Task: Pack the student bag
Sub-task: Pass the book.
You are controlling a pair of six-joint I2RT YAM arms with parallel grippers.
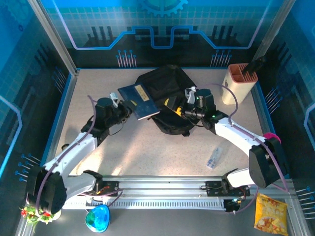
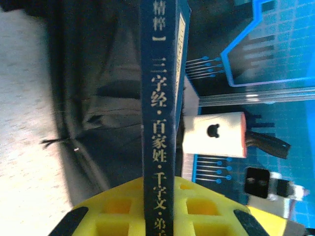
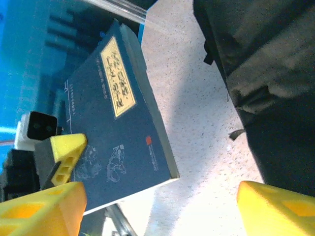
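The student bag (image 1: pixel 167 93) is a black soft backpack lying at the middle of the table. A dark blue book (image 1: pixel 140 101) with gold Chinese lettering hangs tilted over the bag's left edge, with my left gripper (image 1: pixel 124 104) shut on it. In the left wrist view the book's spine (image 2: pixel 160 123) stands between the yellow fingers of my left gripper (image 2: pixel 162 201), with the bag (image 2: pixel 98 98) behind. My right gripper (image 1: pixel 174 107) is over the bag's right part. In the right wrist view my right gripper (image 3: pixel 157 209) stands open on nothing, facing the book's cover (image 3: pixel 113 123) beside the bag (image 3: pixel 266 73).
A beige and orange holder (image 1: pixel 240 83) with a black handle in it stands at the back right. A small clear packet (image 1: pixel 213 157) lies on the table at the front right. A yellow snack bag (image 1: pixel 269 211) and a blue object (image 1: pixel 97 219) lie beyond the front rail.
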